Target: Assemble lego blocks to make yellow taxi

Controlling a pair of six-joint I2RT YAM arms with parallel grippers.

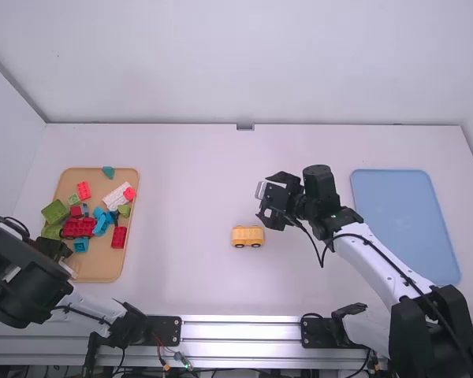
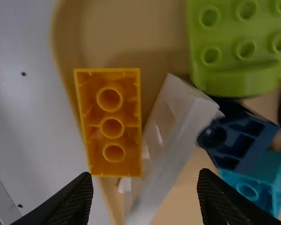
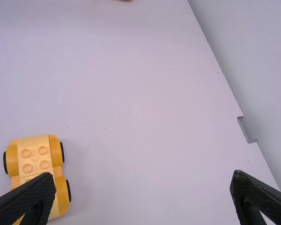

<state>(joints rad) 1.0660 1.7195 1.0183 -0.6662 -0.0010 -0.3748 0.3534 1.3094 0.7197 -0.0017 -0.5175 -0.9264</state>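
Table: room to pass between the left gripper and right gripper.
Yellow car: low obstacle, left of the right gripper and baseward.
Yellow block, white piece: ahead of the left gripper's parted fingers.

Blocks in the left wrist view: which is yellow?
The upturned block by the tray's rim, three tubes in its hollow underside; the green block lies farther in.
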